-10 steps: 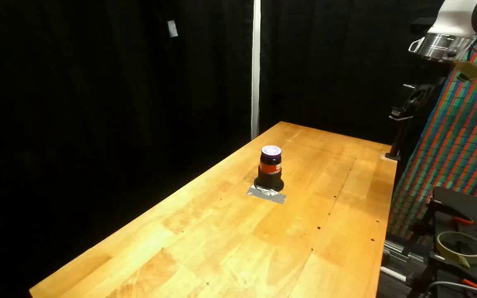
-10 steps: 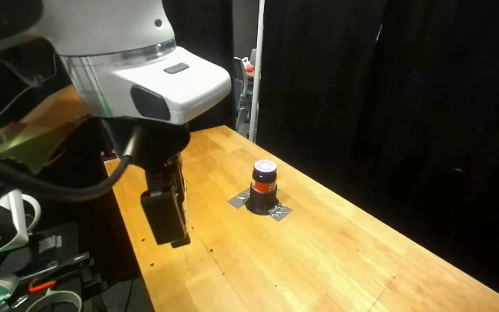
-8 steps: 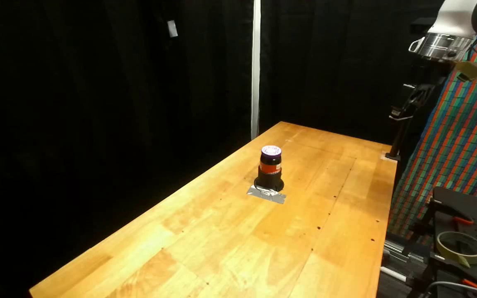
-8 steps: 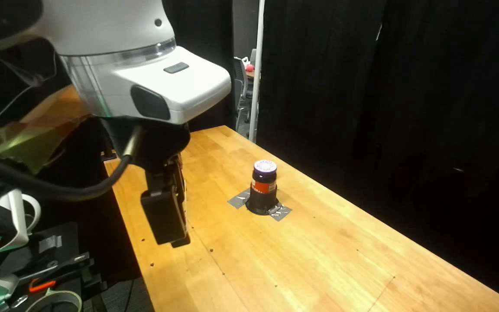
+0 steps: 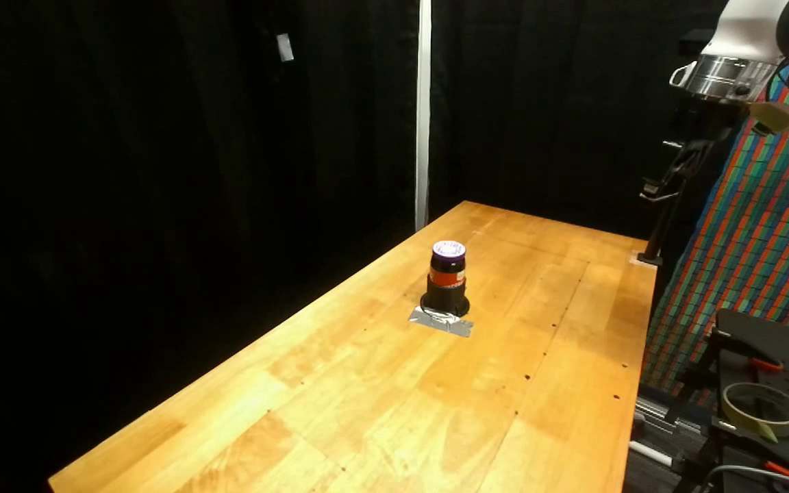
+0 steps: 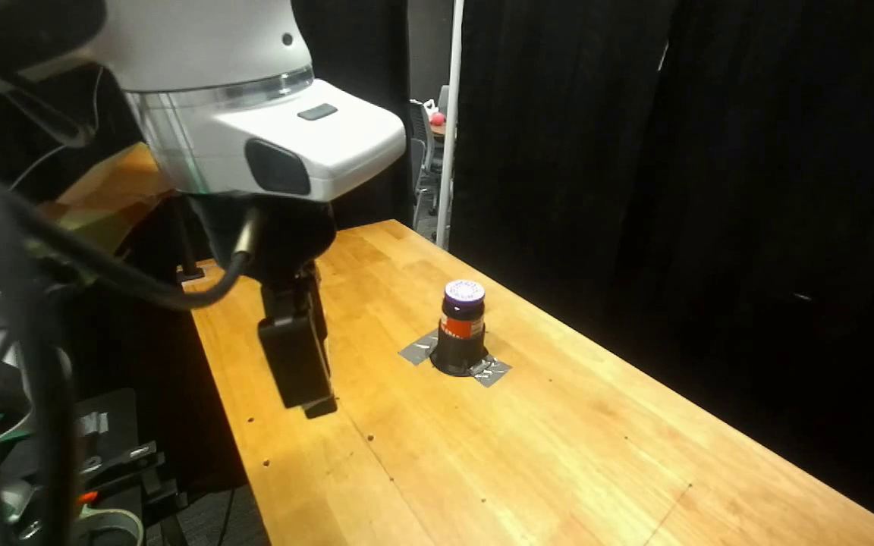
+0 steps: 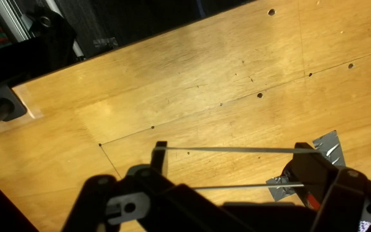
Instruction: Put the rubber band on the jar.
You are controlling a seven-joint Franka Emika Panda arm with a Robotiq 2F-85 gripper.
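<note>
The jar [image 5: 448, 276] stands upright on the wooden table, with a white-topped purple lid, an orange-red label and a black base. It shows in both exterior views [image 6: 462, 326]. My gripper [image 7: 232, 161] is open. The rubber band [image 7: 224, 149] is a thin grey loop stretched around both fingers, with two strands spanning the gap. In an exterior view the gripper [image 6: 314, 402] hangs above the table, left of the jar and apart from it. In the wrist view the right finger hides most of the jar; part of its red label [image 7: 313, 201] shows.
Grey tape [image 6: 492, 372] lies at the jar's base on the wooden table [image 5: 367, 411]. A black post [image 5: 653, 246] is fixed at the table's far corner. A dark side bench [image 5: 764, 342] with a tape roll [image 5: 730, 414] stands beside the table. Black curtains hang behind.
The arm and gripper have shifted slightly, up and a little right in one exterior picture and left in the other. The arm's cable has swung. The jar has not moved.
</note>
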